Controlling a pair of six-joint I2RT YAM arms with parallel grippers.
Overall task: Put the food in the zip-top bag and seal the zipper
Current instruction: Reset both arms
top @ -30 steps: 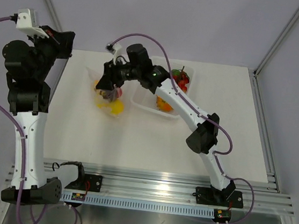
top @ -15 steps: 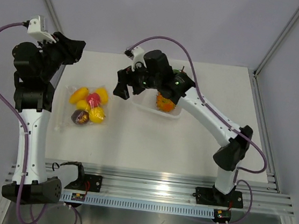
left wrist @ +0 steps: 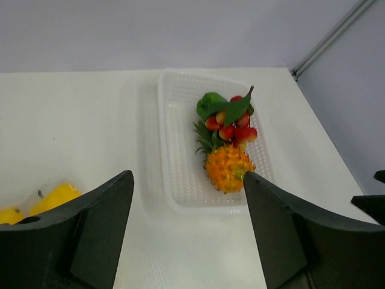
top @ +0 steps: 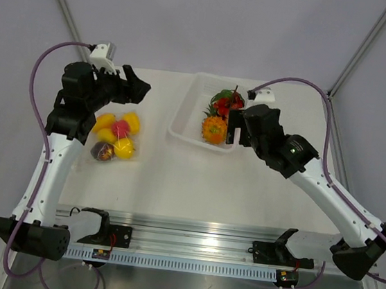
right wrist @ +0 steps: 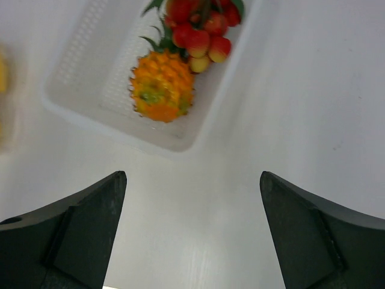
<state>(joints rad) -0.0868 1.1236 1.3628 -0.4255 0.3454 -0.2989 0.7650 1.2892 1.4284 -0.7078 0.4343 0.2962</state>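
Since part of the food is not bagged, the top view shows the zip-top bag (top: 88, 160) flat on the worktop (top: 244, 185), well left of the tray (top: 184, 116), with yellow pieces (top: 124, 147) inside. The left end effector (top: 135, 89) hangs left of the tray and the right end effector (top: 235, 125) just right of it.

From the left wrist, the fingers (left wrist: 90, 229) are spread and hold nothing. The orange spiky fruit (left wrist: 227, 167) and the red cluster (left wrist: 231, 123) lie in the tray.

From the right wrist, the fingers (right wrist: 72, 235) are also spread and empty, probably ready for the orange fruit. The zipper cannot be made out in any view.

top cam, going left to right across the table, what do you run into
bagged food → orange spiky fruit → right gripper
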